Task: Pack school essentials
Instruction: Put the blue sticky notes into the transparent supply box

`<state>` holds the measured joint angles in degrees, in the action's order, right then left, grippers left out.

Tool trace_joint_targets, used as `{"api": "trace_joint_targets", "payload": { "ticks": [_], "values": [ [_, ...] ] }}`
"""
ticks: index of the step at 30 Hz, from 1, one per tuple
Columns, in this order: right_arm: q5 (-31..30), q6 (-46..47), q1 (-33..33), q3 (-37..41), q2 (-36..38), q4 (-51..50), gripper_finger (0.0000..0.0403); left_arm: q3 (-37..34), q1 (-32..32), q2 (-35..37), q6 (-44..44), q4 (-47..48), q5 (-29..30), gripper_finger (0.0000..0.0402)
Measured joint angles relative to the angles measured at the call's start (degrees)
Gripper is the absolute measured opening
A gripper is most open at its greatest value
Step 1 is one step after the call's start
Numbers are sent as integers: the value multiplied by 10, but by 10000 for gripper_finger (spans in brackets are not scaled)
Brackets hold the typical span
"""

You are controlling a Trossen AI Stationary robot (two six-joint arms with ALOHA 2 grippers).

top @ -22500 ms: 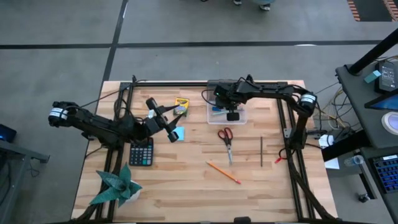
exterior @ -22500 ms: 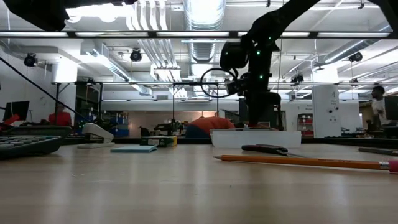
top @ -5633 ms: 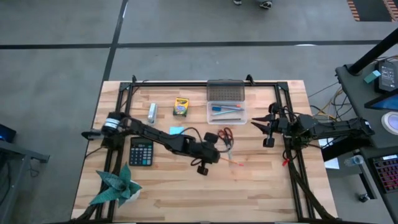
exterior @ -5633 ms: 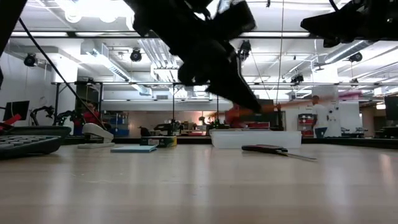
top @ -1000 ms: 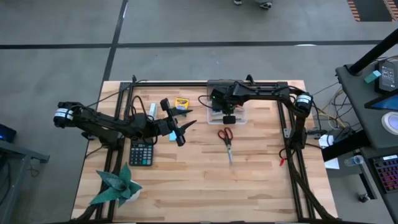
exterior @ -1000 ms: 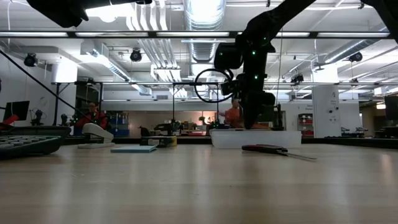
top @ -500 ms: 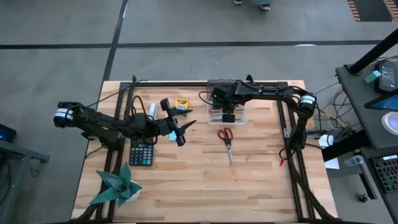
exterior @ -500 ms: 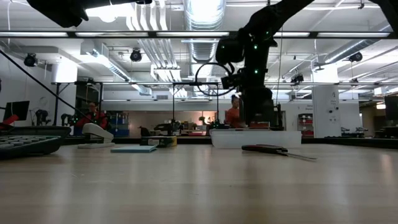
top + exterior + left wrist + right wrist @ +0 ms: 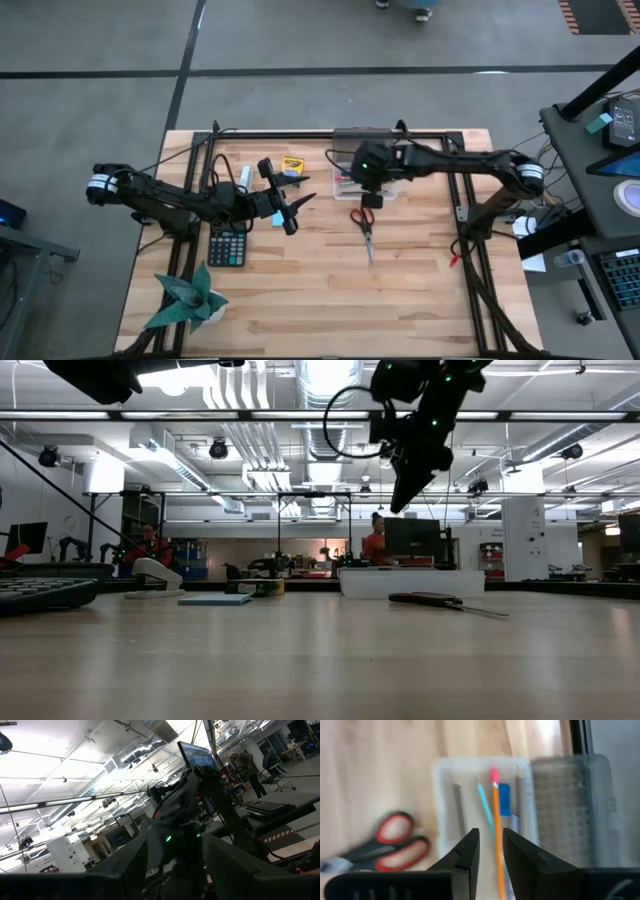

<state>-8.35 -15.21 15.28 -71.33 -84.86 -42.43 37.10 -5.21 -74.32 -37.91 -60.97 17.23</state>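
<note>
A clear open box (image 9: 437,805) lies at the table's far middle. In it are an orange pencil (image 9: 496,830), a teal pen (image 9: 484,802) and a small blue eraser (image 9: 504,800). Red-handled scissors (image 9: 363,218) lie flat on the table just near of the box. My right gripper (image 9: 490,845) hangs above the box's near edge, pointing steeply down, open by a narrow gap with nothing between its fingers. My left gripper (image 9: 293,205) waits open left of centre, raised off the table. The crayon box (image 9: 291,168) and the light-blue note pad (image 9: 215,599) lie flat near it.
The box's lid (image 9: 570,805) lies behind the box at the far edge. A black calculator (image 9: 227,245) and a green folded-paper plant (image 9: 185,298) sit at the near left. The near right half of the wooden table (image 9: 420,290) is bare.
My right gripper has risen out of the clear box and come a little toward the near edge, tipping so that it points less steeply down. The orange pencil, which lay on the table earlier, is now in the box.
</note>
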Motion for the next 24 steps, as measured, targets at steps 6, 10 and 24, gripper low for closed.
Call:
{"api": "trace_joint_targets", "payload": {
  "ticks": [6,10,24],
  "values": [
    [11,43,-53,82,69,85,68,0,0,0,0,0,0,171],
    [11,68,-88,153,115,170,68,0,0,0,0,0,0,171],
    [104,3,-140,420,247,564,57,0,0,0,16,0,0,171]
  ]
}}
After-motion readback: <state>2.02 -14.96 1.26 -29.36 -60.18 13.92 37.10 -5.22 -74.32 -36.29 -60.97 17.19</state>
